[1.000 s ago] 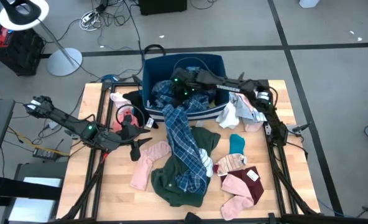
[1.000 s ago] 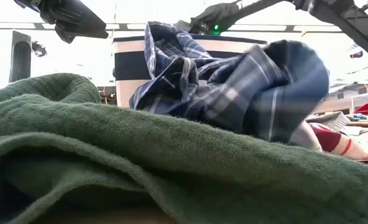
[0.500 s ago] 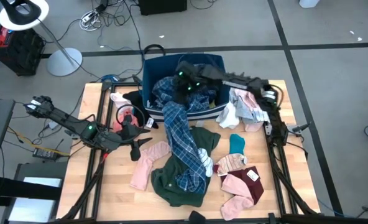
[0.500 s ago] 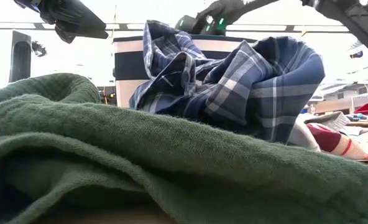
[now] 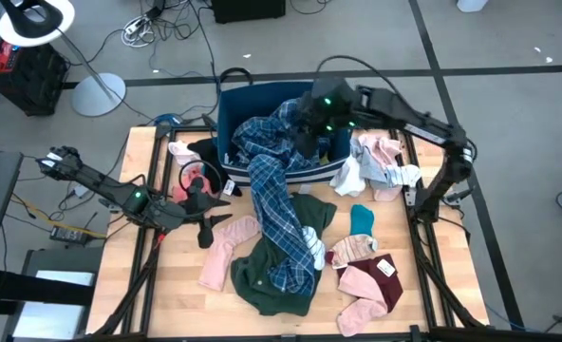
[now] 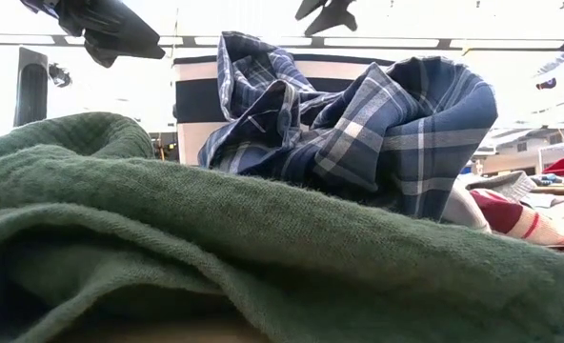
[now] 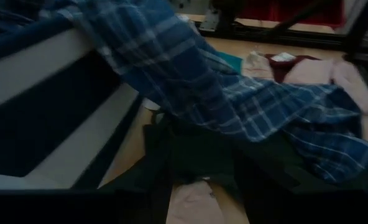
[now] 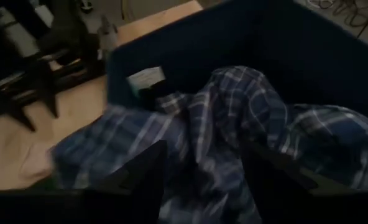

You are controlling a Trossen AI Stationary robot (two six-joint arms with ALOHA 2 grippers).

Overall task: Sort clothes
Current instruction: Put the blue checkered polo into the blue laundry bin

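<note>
The blue-white plaid shirt (image 5: pixel 267 190) lies draped over the front wall of the dark blue bin (image 5: pixel 232 104). Its upper part is bunched inside the bin (image 8: pixel 221 124) and its lower part trails across the dark green top (image 5: pixel 271 280) on the table. My right gripper (image 5: pixel 309 128) hangs open above the bin, over the bunched shirt (image 8: pixel 202 168), touching nothing. My left gripper (image 5: pixel 207 228) stands part open, well above the table at its left, beside a pink garment (image 5: pixel 226 249). In its wrist view the gripper (image 7: pixel 202 186) faces the shirt (image 7: pixel 190 81).
Small garments lie to the right of the shirt: a white and pink heap (image 5: pixel 376 161), a teal piece (image 5: pixel 362 220), and maroon and pink items with a white tag (image 5: pixel 371 280). A red-pink piece (image 5: pixel 200 180) lies left of the bin. The green top (image 6: pixel 215 248) fills the low view's foreground.
My right gripper has opened and let go of the plaid shirt, then risen steeply and drawn back toward the table's right edge. The shirt's upper end has settled into the bin, while its lower part has stayed on the table.
</note>
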